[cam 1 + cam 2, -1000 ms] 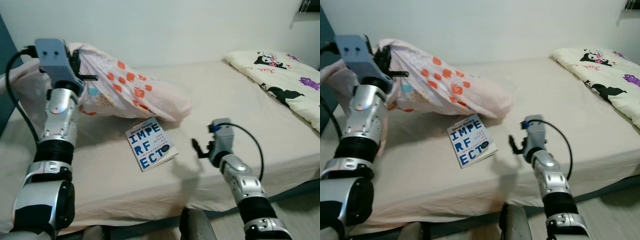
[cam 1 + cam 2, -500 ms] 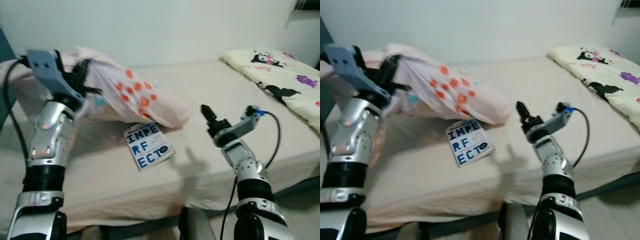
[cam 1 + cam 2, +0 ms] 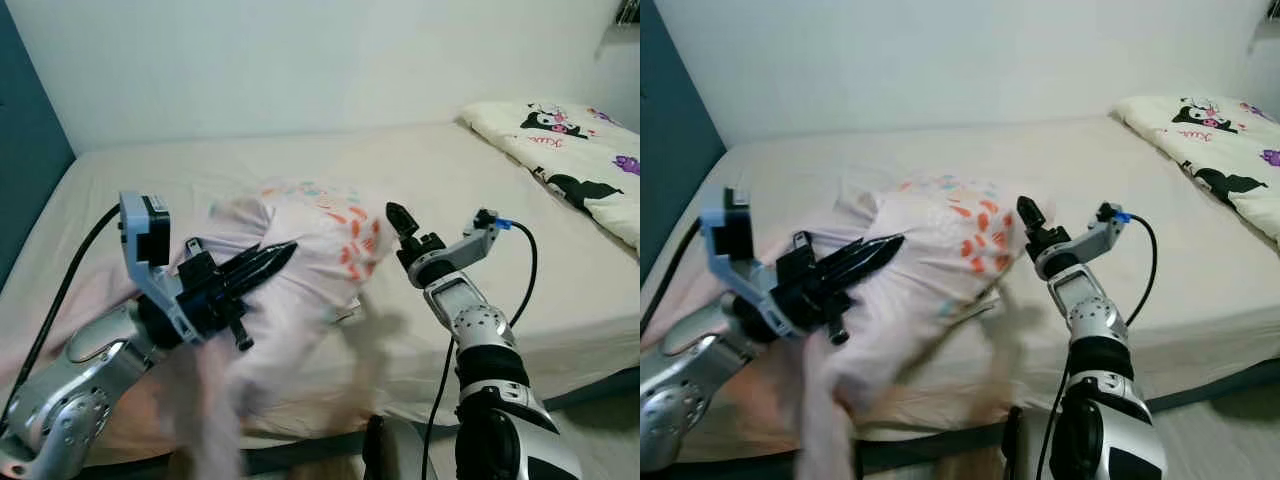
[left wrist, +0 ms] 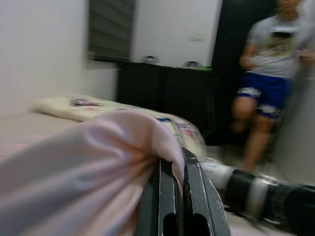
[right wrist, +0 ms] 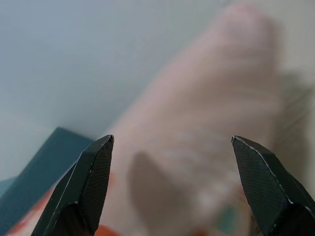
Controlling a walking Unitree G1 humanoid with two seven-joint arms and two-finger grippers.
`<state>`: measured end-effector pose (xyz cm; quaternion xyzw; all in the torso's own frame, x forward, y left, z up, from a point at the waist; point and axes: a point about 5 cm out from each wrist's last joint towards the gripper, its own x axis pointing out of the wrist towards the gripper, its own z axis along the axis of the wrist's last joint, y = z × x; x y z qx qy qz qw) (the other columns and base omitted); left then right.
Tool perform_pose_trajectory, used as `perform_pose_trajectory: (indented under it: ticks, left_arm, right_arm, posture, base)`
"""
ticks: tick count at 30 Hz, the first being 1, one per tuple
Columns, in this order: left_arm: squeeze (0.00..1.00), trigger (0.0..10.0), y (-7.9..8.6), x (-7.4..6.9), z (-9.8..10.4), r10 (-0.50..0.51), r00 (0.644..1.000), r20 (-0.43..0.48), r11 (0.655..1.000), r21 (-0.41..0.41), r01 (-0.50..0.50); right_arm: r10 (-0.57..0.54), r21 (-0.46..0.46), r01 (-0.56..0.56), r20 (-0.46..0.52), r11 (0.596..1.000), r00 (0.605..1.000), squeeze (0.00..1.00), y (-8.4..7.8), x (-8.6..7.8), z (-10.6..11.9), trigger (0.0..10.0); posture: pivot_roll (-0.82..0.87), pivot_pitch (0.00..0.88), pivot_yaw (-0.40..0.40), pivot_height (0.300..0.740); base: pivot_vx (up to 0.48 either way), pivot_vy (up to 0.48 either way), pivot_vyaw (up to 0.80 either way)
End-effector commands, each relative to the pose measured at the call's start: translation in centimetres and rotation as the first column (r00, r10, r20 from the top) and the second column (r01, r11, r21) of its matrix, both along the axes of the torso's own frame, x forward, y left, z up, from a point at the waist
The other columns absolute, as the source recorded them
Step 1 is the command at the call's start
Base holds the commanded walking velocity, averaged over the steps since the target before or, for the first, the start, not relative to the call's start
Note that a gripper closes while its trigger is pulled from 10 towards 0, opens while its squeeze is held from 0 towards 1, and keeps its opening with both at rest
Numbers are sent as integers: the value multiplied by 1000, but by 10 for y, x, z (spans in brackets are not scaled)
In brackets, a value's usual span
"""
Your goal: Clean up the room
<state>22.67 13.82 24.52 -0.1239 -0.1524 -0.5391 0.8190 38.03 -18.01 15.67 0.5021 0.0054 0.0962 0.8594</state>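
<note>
Left eye view showed a beige bed (image 3: 560, 270) against a white wall; left gripper (image 3: 262, 268) jaws clamped the pink blanket (image 3: 320, 250), right gripper (image 5: 172, 142) jaws wide.

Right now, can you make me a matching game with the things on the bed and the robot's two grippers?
Things:
1. left gripper
2. right gripper
3. pink blanket
4. cartoon quilt

States or places:
A. lying at the far right end of the bed
B. open, fingers spread, pointing at the pink cloth
C. shut, with a fold of cloth pinched between its fingers
D. bunched up in the middle of the bed, orange spots on it

Pairs: 1-C, 2-B, 3-D, 4-A
</note>
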Motion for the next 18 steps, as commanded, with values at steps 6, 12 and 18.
perform_pose_trajectory:
  ticks: [6,12,18]
  left_arm:
    - [0,0,-11,-10,5,-91,996,3,995,-32,91]
    - [0,0,-18,-14,0,-125,991,-45,992,-33,124]
    - [0,0,-27,-16,-20,-143,984,-104,988,37,147]
  right_arm:
    - [74,-62,-86,-166,994,983,0,17,-1,-23,10000]
    - [240,-30,-248,-166,968,956,0,42,-8,-28,10000]
    - [407,-7,-414,-169,910,898,0,55,-22,-25,10000]
  posture:
    - [72,71,-76,535]
    - [69,73,-81,535]
    - [57,71,-85,535]
  base:
    - [0,0,0]
    - [0,0,0]
    - [0,0,0]
